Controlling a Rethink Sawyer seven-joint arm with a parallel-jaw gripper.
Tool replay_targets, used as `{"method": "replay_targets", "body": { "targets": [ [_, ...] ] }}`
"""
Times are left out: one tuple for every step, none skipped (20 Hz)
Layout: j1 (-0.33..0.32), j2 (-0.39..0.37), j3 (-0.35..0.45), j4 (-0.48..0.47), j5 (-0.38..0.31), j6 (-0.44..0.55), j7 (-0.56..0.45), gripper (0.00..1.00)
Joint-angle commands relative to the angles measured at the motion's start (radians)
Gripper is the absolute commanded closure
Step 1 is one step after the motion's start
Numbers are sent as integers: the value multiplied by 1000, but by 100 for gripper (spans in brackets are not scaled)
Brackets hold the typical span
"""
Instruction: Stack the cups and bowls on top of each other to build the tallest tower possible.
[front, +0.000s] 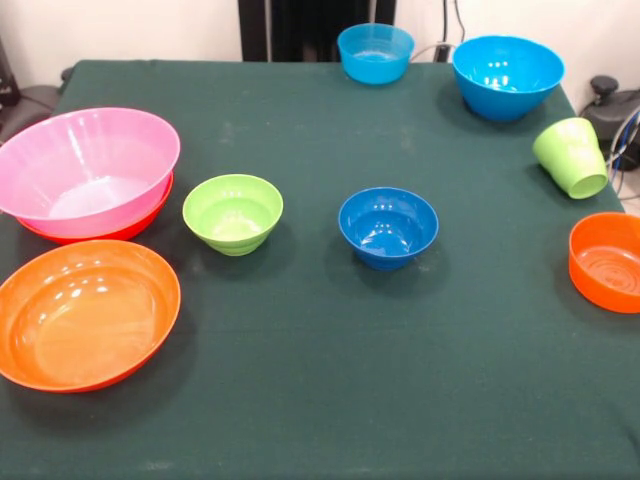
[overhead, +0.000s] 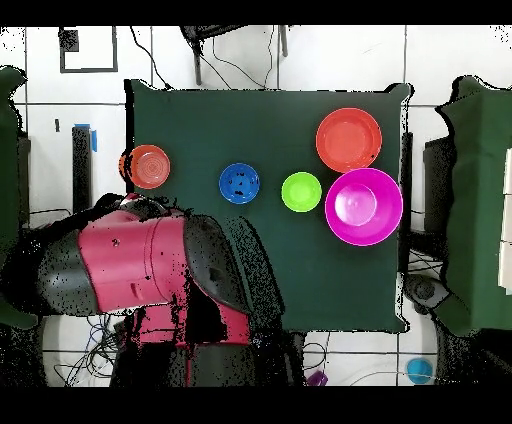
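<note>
The tower is a big pink bowl (front: 90, 165) nested in a wide shallow red bowl (front: 130, 228) at the left; from overhead the pink bowl (overhead: 364, 206) hides the one below. A wide orange bowl (front: 85, 315) (overhead: 349, 139) sits beside it. A small lime green bowl (front: 233, 212) (overhead: 301, 191) and a small dark blue bowl (front: 388, 226) (overhead: 239, 183) stand mid-table. Two sky blue bowls (front: 375, 52) (front: 507, 75) stand at the back. A lime green cup (front: 572, 157) lies tilted at the right, near a smaller orange bowl (front: 607, 262) (overhead: 150, 166). The front view does not show the gripper.
The red and black arm (overhead: 150, 265) is folded over the table's corner in the overhead view, hiding the sky blue bowls and the green cup there. A dark green cloth (front: 320, 400) covers the table. Cables and black gear (front: 610, 100) lie beyond its right edge.
</note>
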Motion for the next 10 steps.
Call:
{"method": "replay_targets", "body": {
  "targets": [
    [-15, 50, 45, 206, -41, -118, -26, 0],
    [-18, 56, 47, 224, -46, -139, -30, 0],
    [-19, 60, 46, 236, -52, -153, -31, 0],
    [-20, 64, 44, 248, -59, -166, -31, 0],
    [-20, 66, 42, 257, -63, -173, -33, 0],
    [-24, 67, 41, 271, -70, -189, -38, 0],
    [-25, 67, 39, 279, -73, -200, -38, 0],
    [-31, 66, 39, 293, -73, -213, -42, 0],
    [-33, 66, 38, 299, -77, -220, -47, 0],
    [-41, 63, 41, 306, -79, -217, -64, 0]
  ]
}}
